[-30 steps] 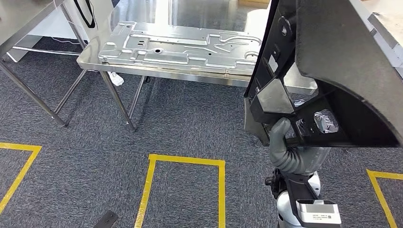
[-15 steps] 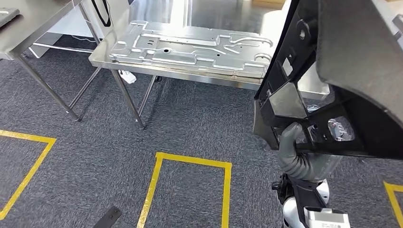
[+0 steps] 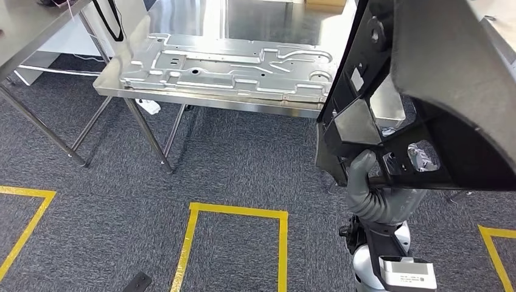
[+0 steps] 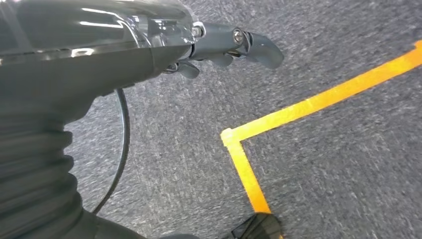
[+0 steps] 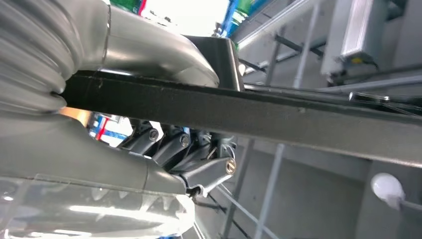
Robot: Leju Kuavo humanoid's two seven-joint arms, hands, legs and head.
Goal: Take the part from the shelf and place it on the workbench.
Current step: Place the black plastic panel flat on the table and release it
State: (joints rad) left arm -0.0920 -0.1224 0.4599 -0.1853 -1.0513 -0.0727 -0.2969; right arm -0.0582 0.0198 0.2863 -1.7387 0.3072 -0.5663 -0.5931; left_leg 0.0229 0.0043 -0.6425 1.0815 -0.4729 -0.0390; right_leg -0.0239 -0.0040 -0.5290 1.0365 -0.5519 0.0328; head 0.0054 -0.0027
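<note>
A large black moulded part [image 3: 450, 91] fills the right of the head view, held upright and close to the camera. My right hand [image 3: 364, 173] grips it from below at a thin black rib. In the right wrist view the thumb lies over that rib [image 5: 298, 119] and the darker fingers [image 5: 199, 157] curl under it. The steel workbench [image 3: 201, 100] stands ahead at the left, with a stamped silver metal panel [image 3: 231, 64] lying on it. My left hand [image 4: 224, 45] hangs over the carpet, holding nothing, with its fingers loosely extended.
A second steel table [image 3: 30, 24] stands at the far left. Thin workbench legs [image 3: 146, 131] reach down to the grey carpet. Yellow tape lines [image 3: 237, 210] mark the floor in front of me, and a small black object [image 3: 137, 283] lies near the bottom edge.
The whole view swayed right, then back left, so the camera moved. The black part stays in my right hand's grip, and the workbench is about as far away as before.
</note>
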